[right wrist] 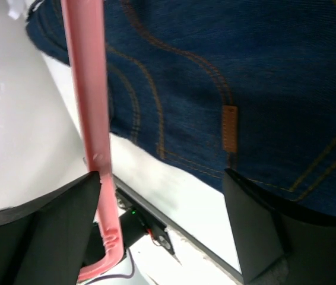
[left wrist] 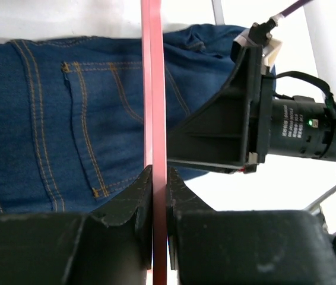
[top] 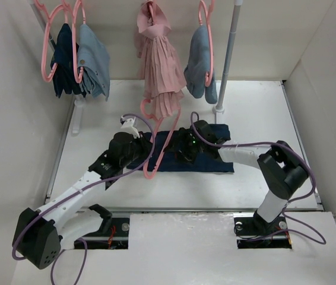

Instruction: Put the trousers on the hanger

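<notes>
The trousers (top: 206, 165) lay flat near the middle of the table (top: 263, 113), folded into a long dark blue strip running roughly parallel to the near edge. Up close, in the left wrist view, they (left wrist: 67, 107) showed denim with orange stitching and a back pocket. In the right wrist view a small tan label sat on the cloth (right wrist: 245, 71).

The hanger (top: 149, 174) crossed the left end of the trousers at a slant. Its hook pointed toward the far edge and its lower curve reached past the trousers toward the near edge.

The left gripper (top: 141, 148) was clenched on the hanger. Its own camera showed the two black fingers (left wrist: 138, 196) pinching the pink bar (left wrist: 154, 89) between them, with the trousers below.

The right gripper (top: 187, 145) hovered over the middle of the trousers, close to the left one. Its jaws stood wide apart and grasped nothing (right wrist: 162, 178). One side of the hanger (right wrist: 88, 89) ran down just beside the inner face of one finger, and whether they touched could not be told.

Along the far edge, a pink pleated dress (top: 159, 65) and several blue garments (top: 94, 59) hung from more pink hangers. An upright pole (top: 227, 59) stood near the far right corner.
</notes>
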`<state>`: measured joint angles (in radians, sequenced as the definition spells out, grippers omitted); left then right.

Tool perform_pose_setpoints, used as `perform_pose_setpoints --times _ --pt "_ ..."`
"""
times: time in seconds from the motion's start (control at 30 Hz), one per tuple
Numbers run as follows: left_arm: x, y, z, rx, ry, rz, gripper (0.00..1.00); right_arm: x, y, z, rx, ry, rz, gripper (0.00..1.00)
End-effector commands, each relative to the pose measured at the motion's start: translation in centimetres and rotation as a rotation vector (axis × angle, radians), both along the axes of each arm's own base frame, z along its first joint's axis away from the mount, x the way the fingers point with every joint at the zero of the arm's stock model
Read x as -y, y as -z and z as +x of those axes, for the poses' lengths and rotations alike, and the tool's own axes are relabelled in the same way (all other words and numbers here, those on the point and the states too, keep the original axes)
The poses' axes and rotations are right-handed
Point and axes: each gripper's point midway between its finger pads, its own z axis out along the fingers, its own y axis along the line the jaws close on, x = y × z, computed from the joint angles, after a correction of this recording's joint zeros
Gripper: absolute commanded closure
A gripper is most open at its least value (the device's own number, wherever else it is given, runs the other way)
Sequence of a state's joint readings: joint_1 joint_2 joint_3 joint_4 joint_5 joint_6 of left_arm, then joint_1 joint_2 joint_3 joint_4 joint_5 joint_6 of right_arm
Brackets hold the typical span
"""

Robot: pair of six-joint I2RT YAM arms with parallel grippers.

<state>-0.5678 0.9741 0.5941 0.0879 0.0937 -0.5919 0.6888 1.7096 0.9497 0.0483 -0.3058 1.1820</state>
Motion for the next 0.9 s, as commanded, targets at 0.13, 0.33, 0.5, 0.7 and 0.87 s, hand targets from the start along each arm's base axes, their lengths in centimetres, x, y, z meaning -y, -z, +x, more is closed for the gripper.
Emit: perform_pose_setpoints --times 0.13,0.33,0.5,0.7,0.87 --pt "-0.8 0.9 -0.1 -0.029 -0.019 -0.027 1.0 -3.1 -7.3 0.1 0.139 -0.074 0.229 0.23" --pt "-1.7 1.3 0.0 -0.029 -0.047 -0.022 1.0 -2.0 -7.4 -0.3 0.099 0.003 0.237 0.19" --pt "-1.4 0.6 0.1 -0.014 -0.035 -0.037 1.0 -4.1 -3.1 0.0 -0.047 -0.047 0.215 0.13" --pt "-1.8 0.4 0.2 -0.015 -0.053 -0.032 1.0 -2.9 -2.7 -0.2 -0.06 0.018 0.2 0.08" --pt "-1.5 0.4 0.1 -0.009 -0.03 -0.047 1.0 -4.3 -2.8 0.7 -0.032 -0.037 0.198 0.15"
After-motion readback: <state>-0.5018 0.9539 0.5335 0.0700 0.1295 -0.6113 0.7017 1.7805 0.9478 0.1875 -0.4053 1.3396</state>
